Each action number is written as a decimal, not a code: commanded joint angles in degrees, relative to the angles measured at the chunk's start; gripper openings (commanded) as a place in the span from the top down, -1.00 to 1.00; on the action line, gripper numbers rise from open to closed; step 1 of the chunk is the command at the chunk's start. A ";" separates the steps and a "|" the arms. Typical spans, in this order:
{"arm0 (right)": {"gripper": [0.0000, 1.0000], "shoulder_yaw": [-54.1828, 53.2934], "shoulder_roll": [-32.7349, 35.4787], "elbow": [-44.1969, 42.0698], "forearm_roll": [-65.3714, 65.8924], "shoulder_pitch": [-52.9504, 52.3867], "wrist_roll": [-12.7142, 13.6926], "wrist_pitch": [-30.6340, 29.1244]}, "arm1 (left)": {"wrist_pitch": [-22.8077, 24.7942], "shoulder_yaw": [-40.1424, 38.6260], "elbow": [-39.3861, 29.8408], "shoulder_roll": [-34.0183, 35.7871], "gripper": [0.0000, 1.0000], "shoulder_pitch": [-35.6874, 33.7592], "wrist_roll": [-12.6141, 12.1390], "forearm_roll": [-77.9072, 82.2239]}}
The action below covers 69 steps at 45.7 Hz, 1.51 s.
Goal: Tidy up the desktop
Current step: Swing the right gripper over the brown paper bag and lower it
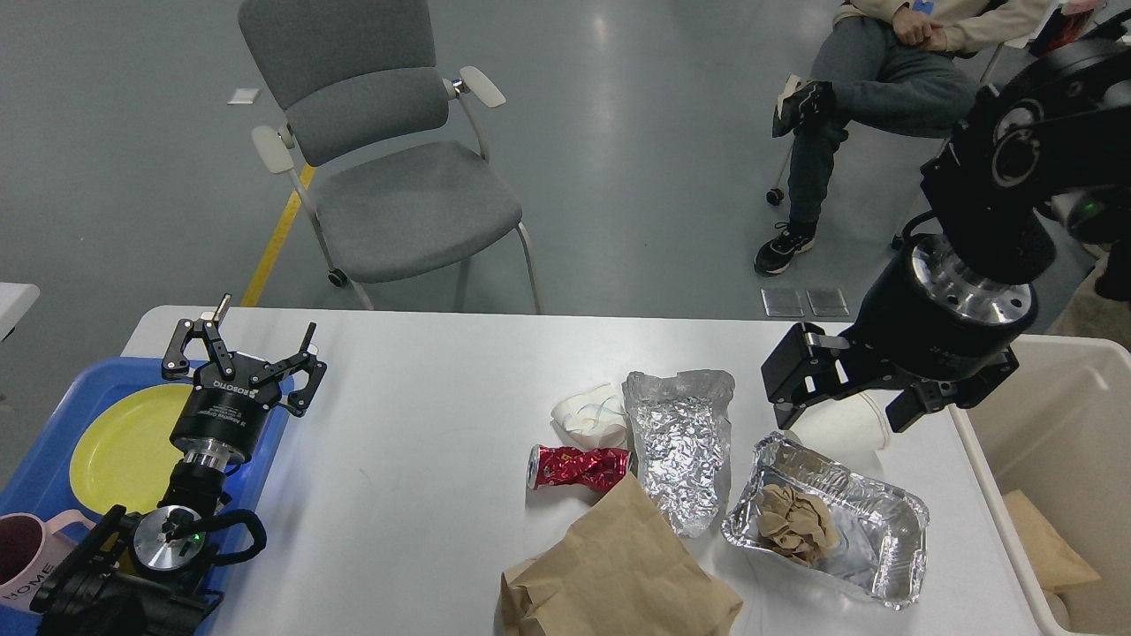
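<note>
The white bench [424, 459] fills the lower part of the view, its long axis running from 9 to 3 o'clock. Nearest, at 6 o'clock, lies a brown paper bag [618, 574], with a foil tray [875, 539] holding crumpled brown paper at 4 o'clock. Beyond them lie a crushed red can [579, 465], a foil wrap [680, 442] and a white wad [590, 413]. At 8 o'clock the left gripper [243, 349] hangs open over a blue tray [40, 477] with a yellow plate [124, 446]. At 3 o'clock the right gripper [853, 406] stands open high above a white paper cup [844, 424]. A grey chair [398, 177] stands farthest.
</note>
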State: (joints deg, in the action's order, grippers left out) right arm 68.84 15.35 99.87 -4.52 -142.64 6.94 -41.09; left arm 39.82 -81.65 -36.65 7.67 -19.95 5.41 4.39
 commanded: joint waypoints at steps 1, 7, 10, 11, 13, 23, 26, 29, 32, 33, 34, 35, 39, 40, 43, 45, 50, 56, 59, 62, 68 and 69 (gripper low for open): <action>-0.92 -1.95 0.03 -1.43 -0.31 3.32 -0.08 1.01 | 0.00 0.00 0.00 -0.03 -0.93 0.00 -0.05 0.00; -0.92 -6.08 -0.41 -2.22 -2.25 8.77 0.00 4.61 | 0.00 0.00 0.00 -0.03 -0.93 0.00 -0.05 0.00; -0.92 -8.45 -0.41 -3.01 -4.17 12.02 0.00 7.25 | 0.00 0.00 0.00 -0.03 -0.93 0.00 -0.05 0.00; -0.92 -9.42 -0.67 -3.27 -5.49 13.16 0.09 8.12 | 0.00 0.00 0.00 -0.03 -0.93 0.00 -0.05 0.00; -0.91 -11.26 -1.20 -3.71 -8.12 15.19 0.53 9.71 | 0.00 0.00 0.00 -0.03 -0.93 0.00 -0.05 0.00; -0.91 -22.16 -6.55 -9.07 -17.26 27.57 13.18 18.75 | 0.00 0.00 0.00 -0.03 -0.93 0.00 -0.05 0.00; -0.93 -23.75 -8.67 -11.53 -21.83 31.71 17.04 22.36 | 0.00 0.00 0.00 -0.03 -0.93 0.00 -0.05 0.00; -0.94 -24.54 -9.46 -13.20 -25.09 35.13 20.12 25.35 | 0.00 0.00 0.00 -0.03 -0.93 0.00 -0.14 0.00; -1.00 -26.38 -9.55 -15.48 -27.99 38.56 20.83 27.46 | 0.00 0.00 0.00 -0.03 -0.93 0.00 -0.05 0.00; -1.00 -27.26 -9.64 -16.62 -28.78 39.70 20.92 28.25 | 0.00 0.00 0.00 -0.03 -0.93 0.00 -0.05 0.00; -1.00 -28.05 -9.64 -17.85 -29.57 40.93 21.01 29.04 | 0.00 0.00 0.00 -0.03 -0.93 0.00 -0.05 0.00; -1.00 -28.67 -9.73 -19.17 -30.19 42.43 21.18 29.57 | 0.00 0.00 0.00 -0.03 -0.93 0.00 -0.05 0.00; -1.00 -30.25 -11.13 -23.92 -31.08 48.31 21.36 31.59 | 0.00 0.00 0.00 -0.03 -0.93 0.00 -0.05 0.00; -1.00 -30.87 -11.65 -25.23 -31.25 49.89 21.36 32.12 | 0.00 0.00 0.00 -0.03 -0.93 0.00 -0.05 0.00; -1.00 -32.97 -13.33 -28.84 -31.34 54.20 21.36 33.88 | 0.00 0.00 0.00 -0.03 -0.93 0.00 -0.05 0.00; -1.00 -34.73 -13.94 -30.51 -31.34 56.49 21.36 34.76 | 0.00 0.00 0.00 -0.03 -0.93 0.00 -0.05 0.00; -1.00 -37.11 -15.70 -33.24 -30.90 59.92 21.27 36.87 | 0.00 0.00 0.00 -0.03 -0.93 0.00 -0.05 0.00; -1.00 -37.20 -19.21 -37.01 -30.02 63.79 21.10 38.45 | 0.00 0.00 0.00 -0.03 -0.93 0.00 -0.05 0.00; -1.00 -37.11 -20.80 -40.88 -29.41 66.60 20.84 38.54 | 0.00 0.00 0.00 -0.03 -0.93 0.00 -0.05 0.00; -1.00 -36.76 -22.12 -43.44 -28.01 68.19 20.75 38.54 | 0.00 0.00 0.00 -0.03 -0.93 0.00 -0.05 0.00; -0.95 -36.67 -22.73 -45.37 -25.72 70.12 20.66 39.33 | 0.00 0.00 0.00 -0.03 -0.93 0.00 -0.14 0.00; -0.91 -36.59 -22.91 -45.98 -25.72 70.39 20.66 39.60 | 0.00 0.00 0.00 -0.03 -0.93 0.00 -0.05 0.00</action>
State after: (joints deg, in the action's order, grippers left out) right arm 32.10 -6.92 55.90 -31.43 -73.76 27.64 -2.20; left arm 39.82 -81.65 -36.65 7.65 -19.95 5.36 4.39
